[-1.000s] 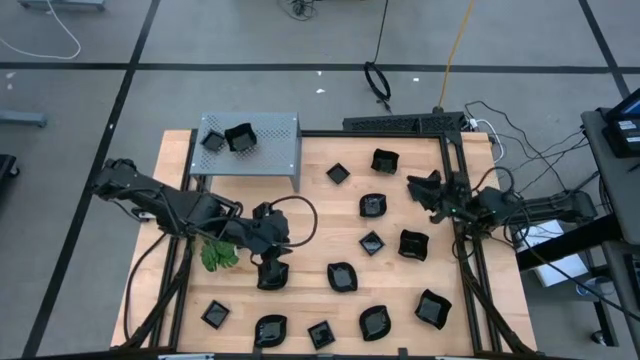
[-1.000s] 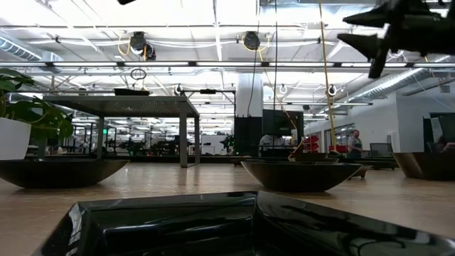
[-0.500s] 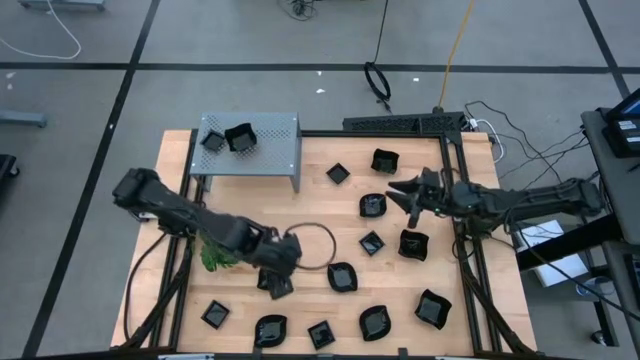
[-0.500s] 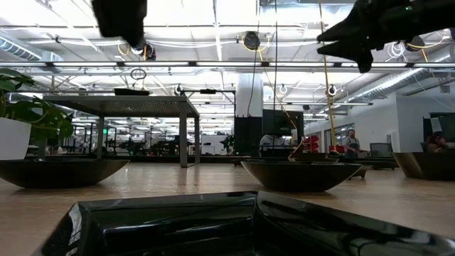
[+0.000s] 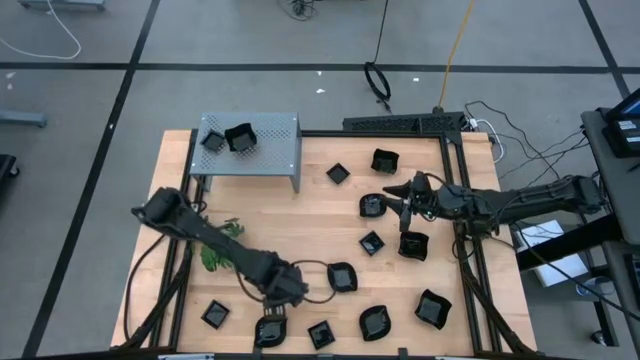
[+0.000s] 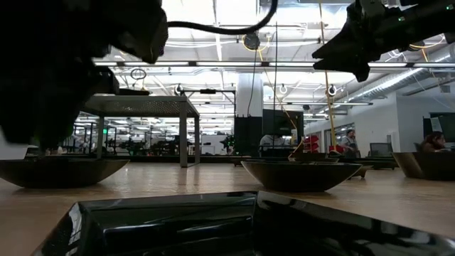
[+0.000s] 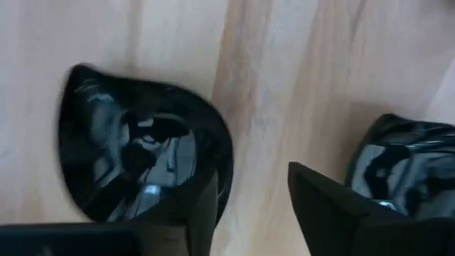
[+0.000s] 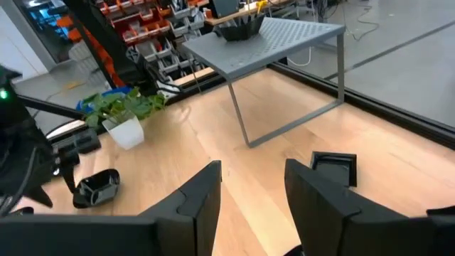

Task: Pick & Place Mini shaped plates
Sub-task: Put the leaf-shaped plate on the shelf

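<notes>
Two mini shaped plates (image 5: 228, 138) sit on the grey shelf (image 5: 270, 150), far left. The left gripper (image 7: 249, 213) hangs parted and empty over near plates. The right gripper (image 8: 252, 188) is likewise spread, holding nothing.

Thirteen mini shaped plates (image 5: 372, 243) showed from above: two on the one grey shelf (image 5: 275, 150), eleven on the table (image 5: 320, 205). One plant (image 5: 215, 258) stood there.

light: bright overhead | glare: glossy plates (image 7: 142, 163) | blur: left wrist
</notes>
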Motion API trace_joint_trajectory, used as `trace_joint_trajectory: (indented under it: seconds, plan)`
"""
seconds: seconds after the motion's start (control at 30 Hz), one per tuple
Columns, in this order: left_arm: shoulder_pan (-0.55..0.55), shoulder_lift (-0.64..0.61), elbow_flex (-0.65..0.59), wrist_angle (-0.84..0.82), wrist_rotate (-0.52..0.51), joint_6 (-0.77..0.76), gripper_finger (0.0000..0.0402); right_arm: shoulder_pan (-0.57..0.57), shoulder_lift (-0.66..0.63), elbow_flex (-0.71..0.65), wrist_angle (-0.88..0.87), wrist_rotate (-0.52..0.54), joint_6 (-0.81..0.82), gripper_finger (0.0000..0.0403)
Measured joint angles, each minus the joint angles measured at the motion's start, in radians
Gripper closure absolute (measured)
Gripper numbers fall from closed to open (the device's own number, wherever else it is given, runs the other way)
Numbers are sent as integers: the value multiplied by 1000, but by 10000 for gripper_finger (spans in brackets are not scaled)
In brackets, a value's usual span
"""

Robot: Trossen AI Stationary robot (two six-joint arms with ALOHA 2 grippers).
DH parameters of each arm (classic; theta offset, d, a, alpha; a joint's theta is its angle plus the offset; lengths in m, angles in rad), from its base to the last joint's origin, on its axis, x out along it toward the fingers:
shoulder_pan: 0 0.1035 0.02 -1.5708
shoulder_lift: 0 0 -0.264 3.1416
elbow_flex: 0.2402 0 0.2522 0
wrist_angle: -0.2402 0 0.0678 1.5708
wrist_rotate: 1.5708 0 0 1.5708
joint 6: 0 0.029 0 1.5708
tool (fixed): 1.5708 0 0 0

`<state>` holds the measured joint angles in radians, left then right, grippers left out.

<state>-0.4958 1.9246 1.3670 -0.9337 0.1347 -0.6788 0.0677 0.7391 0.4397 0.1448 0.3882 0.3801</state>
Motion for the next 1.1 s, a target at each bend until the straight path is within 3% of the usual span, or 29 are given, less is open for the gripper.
trace_joint_trajectory:
  seconds: [0.3,0.47,0.7,1.1]
  plan:
    - [-31,81,0,-7,-143,88,210,0,0,0,2,1,0,259]
    - [-33,99,5,-4,-158,108,257,0,0,1,1,2,0,259]
    - [-29,86,2,-8,-169,126,385,0,0,1,1,1,0,259]
    - [-8,-119,0,2,-199,131,392,0,0,1,1,1,0,259]
